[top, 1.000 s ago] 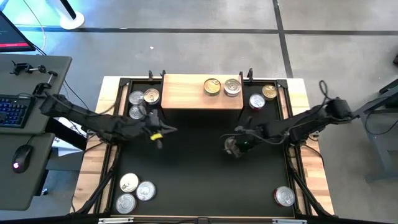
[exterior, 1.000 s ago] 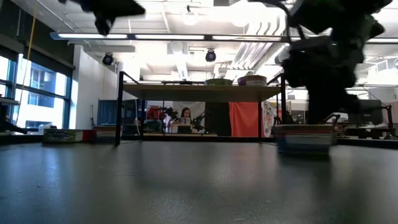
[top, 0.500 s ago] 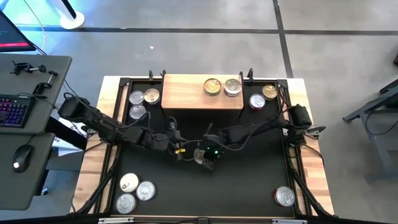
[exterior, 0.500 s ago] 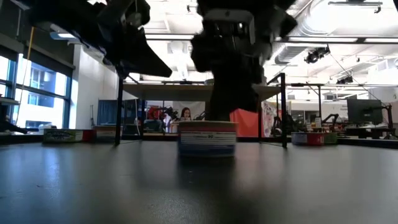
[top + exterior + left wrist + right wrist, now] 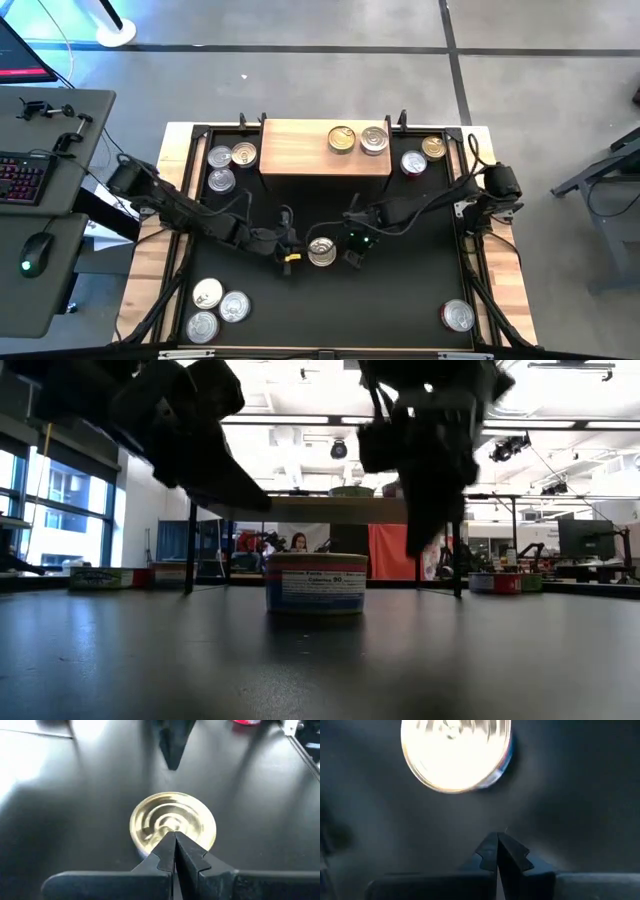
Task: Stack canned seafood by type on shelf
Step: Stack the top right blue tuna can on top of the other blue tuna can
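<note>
One can (image 5: 321,251) stands upright on the black mat (image 5: 400,290) near the middle of the bench, lid up, with a blue and red side label showing in the low view (image 5: 316,583). Nothing holds it.

Left hand (image 5: 290,255) sits just left of this can, fingers (image 5: 165,851) pressed together and clenched on nothing; its wrist view shows the tips over the near rim of the lid (image 5: 172,823). Right hand (image 5: 352,256) sits just right of the can, also clenched and empty, fingers (image 5: 499,851) together with the can (image 5: 456,752) a little ahead of them.

Shelf (image 5: 300,148) at the far edge of the mat carries two cans side by side (one gold lid (image 5: 341,139), one silver (image 5: 374,139)). Three cans (image 5: 228,163) lie left of the shelf, two (image 5: 422,155) right of it. Three more (image 5: 215,308) sit at the near left corner, one (image 5: 457,316) at the near right.
</note>
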